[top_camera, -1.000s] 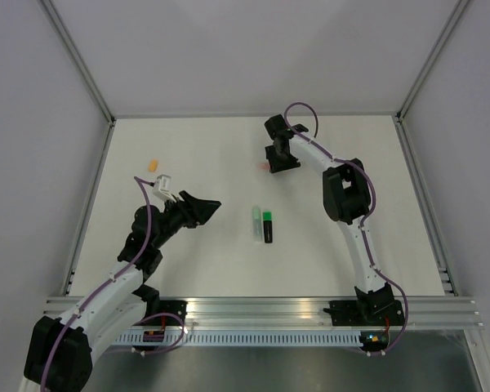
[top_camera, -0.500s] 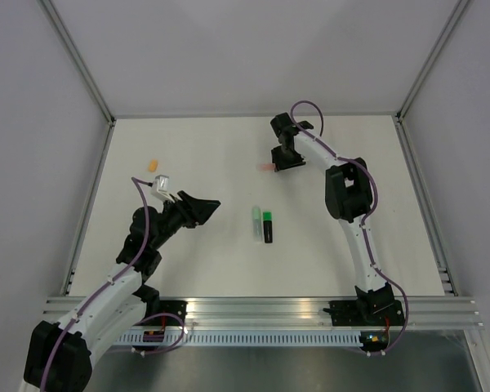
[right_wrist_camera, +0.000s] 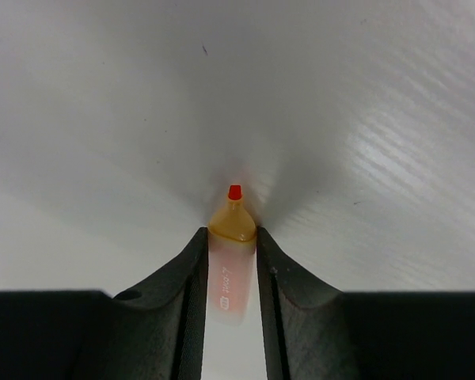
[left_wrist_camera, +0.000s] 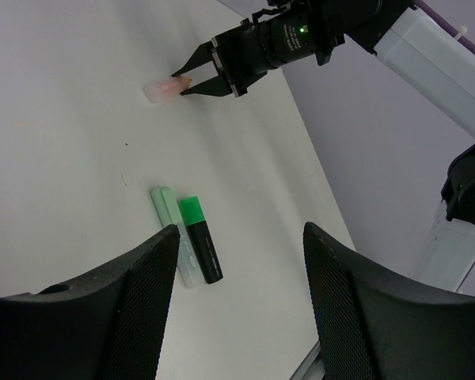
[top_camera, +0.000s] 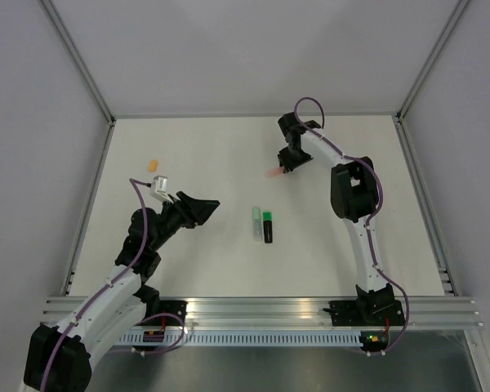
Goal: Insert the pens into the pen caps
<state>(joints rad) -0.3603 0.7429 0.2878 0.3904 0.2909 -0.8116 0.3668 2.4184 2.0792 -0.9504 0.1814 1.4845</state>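
My right gripper (right_wrist_camera: 232, 233) is shut on the salmon orange pen (right_wrist_camera: 229, 273), whose red tip points away just above the white table. In the top view this pen (top_camera: 271, 172) sticks out left of the right gripper (top_camera: 282, 168) at the back middle. The pale mint pen (top_camera: 256, 221) and the black and bright green pen (top_camera: 268, 227) lie side by side mid-table. The small orange pen cap (top_camera: 153, 164) lies at the far left. My left gripper (top_camera: 215, 204) hovers open and holds nothing, left of the two pens (left_wrist_camera: 200, 249).
The table is bounded by a metal frame rail (top_camera: 90, 204) on the left, another on the right, and grey walls behind. The right arm's forearm (top_camera: 353, 192) reaches over the table's right half.
The right gripper's jaws have closed onto the salmon orange pen, and its wrist has shifted slightly right and back. The pen has slid a little. The left arm has stayed still.
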